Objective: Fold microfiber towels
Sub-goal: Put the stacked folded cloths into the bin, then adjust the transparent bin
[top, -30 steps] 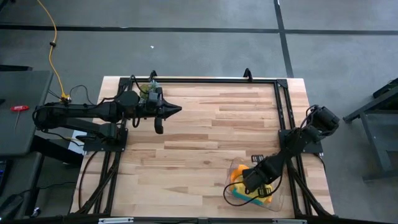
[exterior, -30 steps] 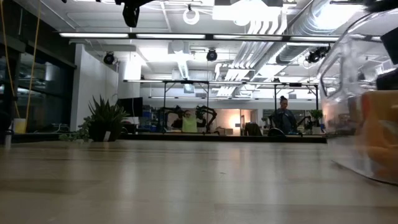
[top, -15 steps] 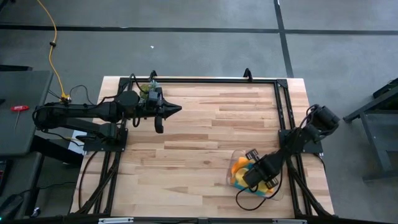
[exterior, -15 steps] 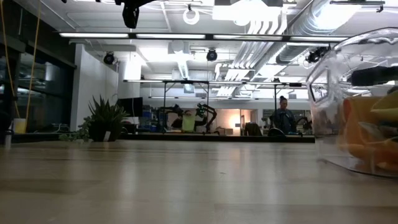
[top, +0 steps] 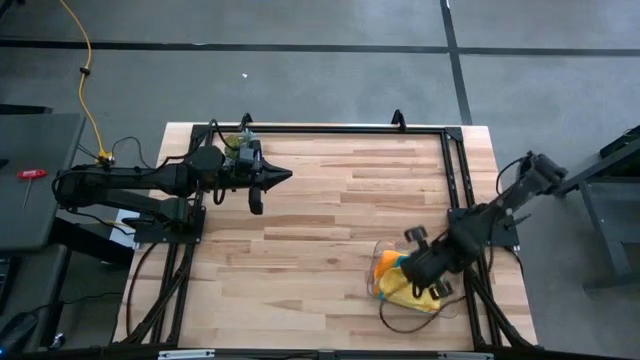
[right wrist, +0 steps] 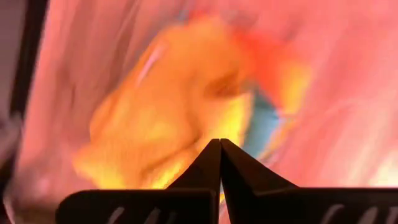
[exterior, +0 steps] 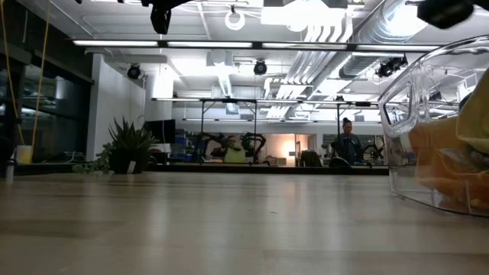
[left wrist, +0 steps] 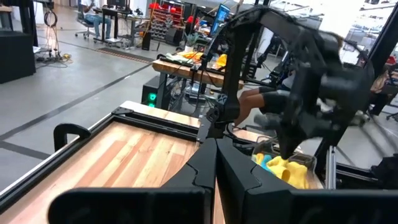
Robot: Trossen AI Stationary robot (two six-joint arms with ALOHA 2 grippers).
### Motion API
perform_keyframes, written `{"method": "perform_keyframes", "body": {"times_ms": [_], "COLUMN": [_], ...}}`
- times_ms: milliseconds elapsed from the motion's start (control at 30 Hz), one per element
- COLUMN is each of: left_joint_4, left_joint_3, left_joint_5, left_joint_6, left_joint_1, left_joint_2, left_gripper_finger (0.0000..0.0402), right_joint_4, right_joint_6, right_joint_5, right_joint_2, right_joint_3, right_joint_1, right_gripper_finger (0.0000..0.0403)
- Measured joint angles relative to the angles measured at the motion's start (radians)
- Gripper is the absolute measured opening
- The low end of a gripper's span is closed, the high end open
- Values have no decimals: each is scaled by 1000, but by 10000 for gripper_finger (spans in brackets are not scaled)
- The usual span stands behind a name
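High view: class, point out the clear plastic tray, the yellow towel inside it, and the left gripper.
Clear plastic tray (top: pixel 376 262): high view, on its bare rim at the left end.
Yellow towel (top: pixel 402 292): high view, on its bunched middle.
Left gripper (top: pixel 288 176): high view, at the closed fingertips.

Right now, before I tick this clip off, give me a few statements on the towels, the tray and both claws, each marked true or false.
1. The towels lie bunched inside the clear tray at the table's near right corner. True.
2. A towel is spread flat in the middle of the table. False: the wood there carries no towel; all visible cloth is in the tray.
3. The right claw is over the tray, fingers shut, pointing at the yellow towel. True.
4. The left claw holds an orange towel. False: it is shut on nothing, near the far left corner.
5. The tray stands beside the left arm. False: it sits under the right arm.
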Motion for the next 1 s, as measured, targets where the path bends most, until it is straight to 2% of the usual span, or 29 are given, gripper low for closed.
{"method": "perform_keyframes", "body": {"times_ms": [100, 233, 367, 567, 733, 1000], "left_joint_4": [0, -1, -4, -4, -4, -4], "left_joint_3": [0, 0, 0, 0, 0, 0], "left_joint_5": [0, 0, 0, 3, 3, 4], "left_joint_6": [16, 19, 19, 19, 19, 15], "left_joint_1": [0, 0, 0, 0, -1, -1], "left_joint_2": [0, 0, 0, 0, 0, 0], "left_gripper_finger": [0, 0, 0, 0, 0, 0], "right_joint_4": [19, 31, 125, 294, 373, 483], "right_joint_6": [132, 257, 278, 287, 254, 241], "right_joint_5": [55, 76, 95, 40, -25, -133], "right_joint_2": [-67, -112, -117, -112, -112, -102], "right_joint_3": [17, -39, -124, -234, -250, -250], "right_joint_1": [-48, -146, -269, -421, -460, -438], "right_gripper_finger": [0, 0, 0, 0, 0, 0]}}
